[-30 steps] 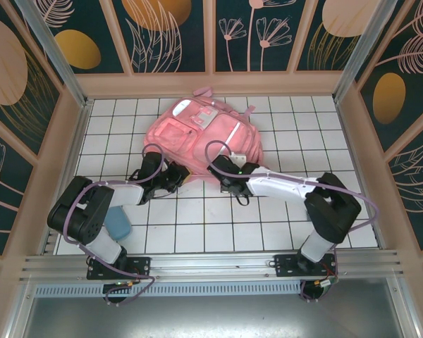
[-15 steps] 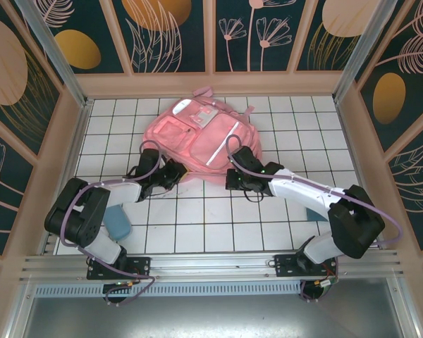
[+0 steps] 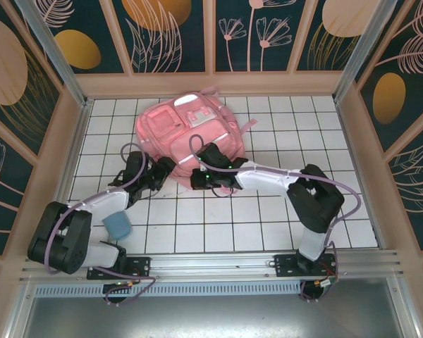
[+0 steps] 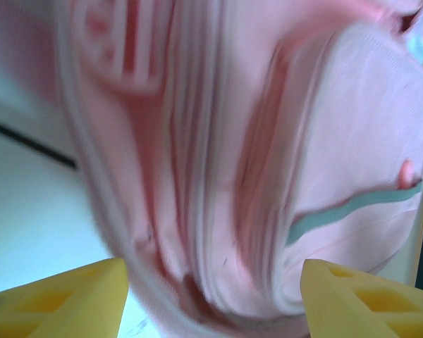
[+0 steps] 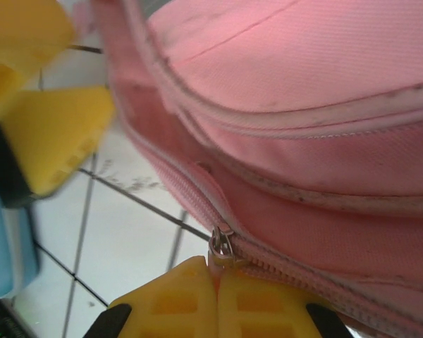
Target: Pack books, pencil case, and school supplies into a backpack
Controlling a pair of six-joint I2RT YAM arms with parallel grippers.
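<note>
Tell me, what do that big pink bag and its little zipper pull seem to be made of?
The backpack looks like soft woven cloth, matte pink: fine weave, stitched seams and slack folds show up close. Its pale panels gleam, perhaps a coated or plastic-like sheet. The zipper pull looks like metal, small and silvery-grey with a glint.

I find no legible text, label, brand or number on the soft pink fabric backpack (image 3: 166, 134) or elsewhere.
</note>
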